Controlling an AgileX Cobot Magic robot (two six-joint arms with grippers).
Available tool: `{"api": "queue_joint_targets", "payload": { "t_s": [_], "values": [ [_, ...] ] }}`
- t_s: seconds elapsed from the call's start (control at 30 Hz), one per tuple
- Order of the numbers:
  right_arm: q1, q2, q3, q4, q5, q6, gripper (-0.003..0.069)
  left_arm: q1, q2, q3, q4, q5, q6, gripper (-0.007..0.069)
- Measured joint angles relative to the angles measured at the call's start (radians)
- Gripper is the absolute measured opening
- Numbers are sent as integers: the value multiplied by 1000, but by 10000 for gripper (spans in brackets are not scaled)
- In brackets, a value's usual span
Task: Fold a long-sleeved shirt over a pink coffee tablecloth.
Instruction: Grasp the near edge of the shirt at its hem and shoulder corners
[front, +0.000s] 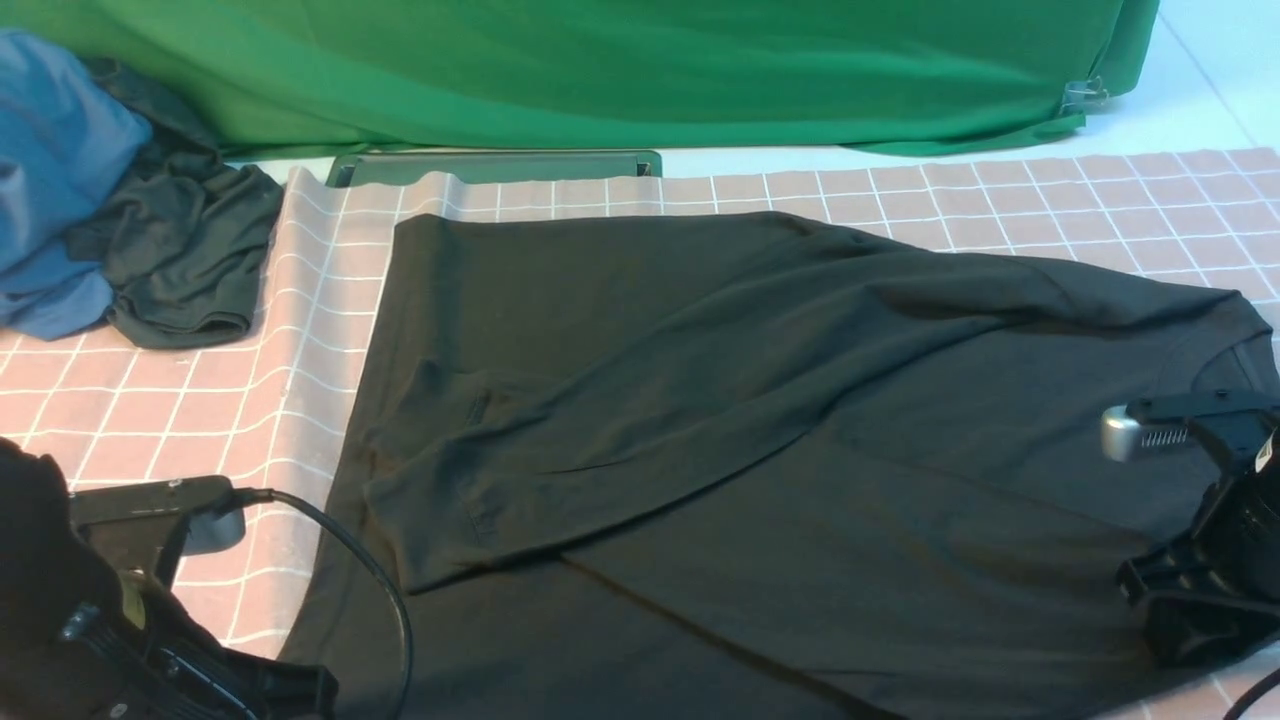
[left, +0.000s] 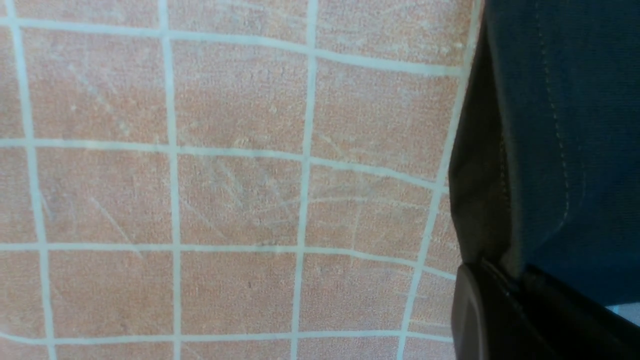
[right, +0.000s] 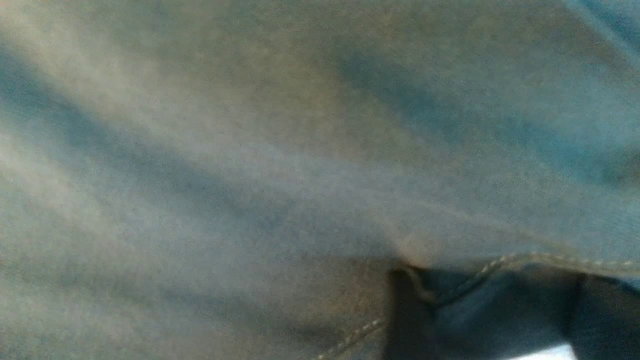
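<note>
Left arm (front: 150, 660) sits low at the near-left corner of the pink coffee tablecloth (front: 180, 400). Left gripper (left: 507, 290) is clamped on a stitched hem of the long-sleeved shirt (front: 800, 420). Right arm (front: 1210, 590) is low at the near-right edge, right gripper (front: 1150, 428) over the collar. Gripping or released: can't tell, wrist view blurred. Shirt lies mid-cloth, long axis left–right, collar toward the right edge, one sleeve crossing its body.
</note>
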Motion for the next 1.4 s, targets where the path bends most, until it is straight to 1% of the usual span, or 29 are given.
{"api": "queue_joint_targets", "payload": {
  "t_s": [0.03, 0.07, 0.1, 0.13, 0.2, 0.3, 0.37, 0.57, 0.77, 1.03, 1.1, 1.13, 1.17, 1.23, 1.3, 1.33, 1.37, 1.4],
  "values": [
    [5, 0, -1, 6, 2, -9, 230, 0, 0, 0, 0, -1, 0, 13],
    [7, 0, -1, 9, 4, -15, 181, 0, 0, 0, 0, -1, 0, 13],
    [11, 0, -1, 14, 5, -24, 99, 0, 0, 0, 0, -1, 0, 13],
    [11, 1, -1, 14, 7, -28, 76, 0, 0, 0, 0, -1, 0, 13],
    [11, 0, -1, 12, 12, -34, 58, 0, 0, 0, 0, -1, 0, 13],
    [11, -12, 1, 8, 23, -41, 52, 0, 0, 0, 2, -1, 0, 13],
    [11, -39, 5, 2, 57, -44, 50, 0, 0, 0, 6, -1, 0, 13],
    [11, -156, 9, -39, 159, -29, 50, 0, 0, 0, 8, 0, 0, 13],
    [11, -179, 9, -46, 258, -26, 50, 0, 0, 0, 8, 22, 0, 13],
    [11, -181, 9, -46, 283, -25, 59, 0, 0, 0, 7, 40, 0, 13],
    [11, -181, 9, -53, 288, -16, 110, 0, 0, 0, -21, 66, 0, 13],
    [11, -181, 9, -60, 292, -14, 152, 0, 0, 0, -29, 76, 0, 13],
    [11, -181, 9, -63, 294, -12, 176, 0, 0, 0, -32, 82, 0, 13],
    [11, -181, 9, -69, 296, -5, 265, 0, 0, 0, -34, 86, 0, 14],
    [11, -181, 9, -69, 289, -1, 335, 0, 0, 0, -34, 86, 0, 17],
    [11, -181, 9, -69, 284, 1, 349, 0, 0, 0, -34, 86, 0, 22],
    [11, -181, 9, -69, 277, 1, 366, 0, 0, 0, -34, 89, 0, 43],
    [11, -181, 9, -70, 272, 1, 369, 0, 0, 0, -30, 93, 0, 65]
  ]
}}
